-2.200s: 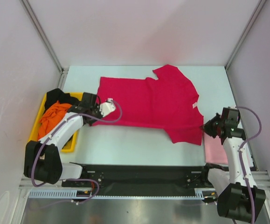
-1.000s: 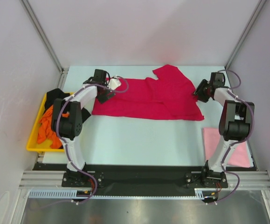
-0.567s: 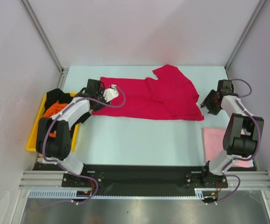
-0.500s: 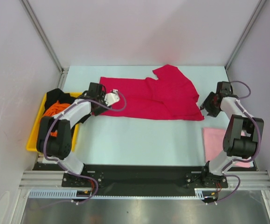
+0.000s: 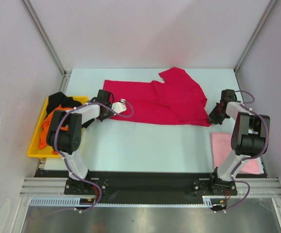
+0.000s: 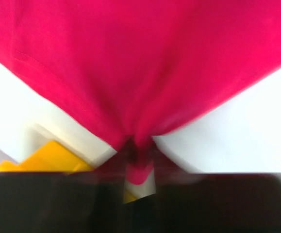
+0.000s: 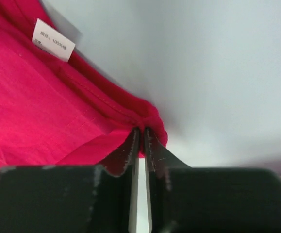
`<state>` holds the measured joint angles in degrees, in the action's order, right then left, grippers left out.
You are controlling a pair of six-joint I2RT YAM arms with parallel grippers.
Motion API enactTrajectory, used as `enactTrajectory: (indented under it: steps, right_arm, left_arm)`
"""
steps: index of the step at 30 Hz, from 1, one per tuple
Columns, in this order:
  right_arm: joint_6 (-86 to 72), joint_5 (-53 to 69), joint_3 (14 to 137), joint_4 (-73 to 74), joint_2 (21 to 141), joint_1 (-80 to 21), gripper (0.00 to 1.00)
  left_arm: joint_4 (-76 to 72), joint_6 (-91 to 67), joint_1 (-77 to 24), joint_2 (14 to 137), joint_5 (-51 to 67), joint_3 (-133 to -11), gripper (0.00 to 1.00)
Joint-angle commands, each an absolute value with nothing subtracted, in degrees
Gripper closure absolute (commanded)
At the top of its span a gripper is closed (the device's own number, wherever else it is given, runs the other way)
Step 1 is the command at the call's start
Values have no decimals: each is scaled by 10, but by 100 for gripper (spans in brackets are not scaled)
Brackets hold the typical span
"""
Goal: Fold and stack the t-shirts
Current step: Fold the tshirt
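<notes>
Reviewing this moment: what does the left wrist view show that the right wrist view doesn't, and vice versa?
Only the left wrist view: a corner of the yellow tray, and the left gripper, its jaws pinching the crimson t-shirt into a bunch. Only the right wrist view: a white care label on the shirt, and the right gripper, jaws shut on a hem. Both: that t-shirt over the pale table.

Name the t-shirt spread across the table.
The crimson red t-shirt; the orange t-shirt and black t-shirt are bunched in the yellow tray, the pale pink t-shirt folded.
</notes>
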<state>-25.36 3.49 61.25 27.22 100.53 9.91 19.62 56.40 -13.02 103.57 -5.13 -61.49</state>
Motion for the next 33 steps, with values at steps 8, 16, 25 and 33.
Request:
enactTrajectory:
  steps: [8, 16, 25, 33]
  right_arm:
    - [-237, 4, 608, 321, 938, 151, 100]
    - [-249, 9, 558, 350, 876, 151, 100]
    - [-236, 22, 585, 334, 855, 148, 44]
    - [-171, 36, 813, 299, 947, 90, 39]
  left_arm:
    - [293, 507, -134, 926, -39, -587, 100]
    - [395, 476, -136, 882, -9, -530, 100]
    - [434, 484, -135, 891, 13, -609, 11]
    - [482, 348, -77, 1022, 120, -929, 13]
